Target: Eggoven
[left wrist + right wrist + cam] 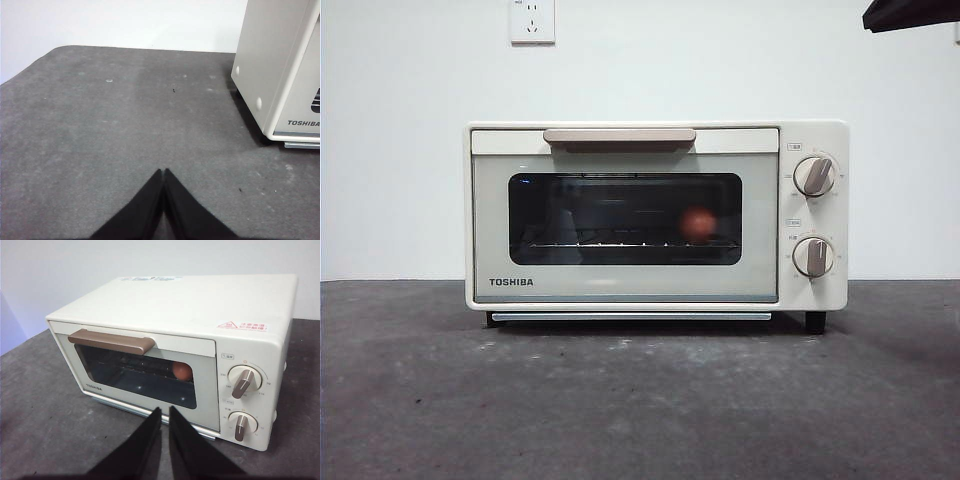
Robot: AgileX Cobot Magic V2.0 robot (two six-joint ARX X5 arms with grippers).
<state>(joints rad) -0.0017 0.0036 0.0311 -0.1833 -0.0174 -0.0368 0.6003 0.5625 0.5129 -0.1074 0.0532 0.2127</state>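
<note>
The desk [640, 400] carries the oven [656, 215] square-on, door shut, handle [619, 136] up top. Behind the dark glass the egg [698, 224] sits on the rack toward the knob side, so the loading looks done. Two knobs [814, 175] wait untouched, likely the next concern. The right claw [163, 412] hangs high up, off to the right of the door, jaws a thin slit apart, holding nothing. The left claw [163, 172] is pressed closed and empty, parked beside the oven, well clear.
</note>
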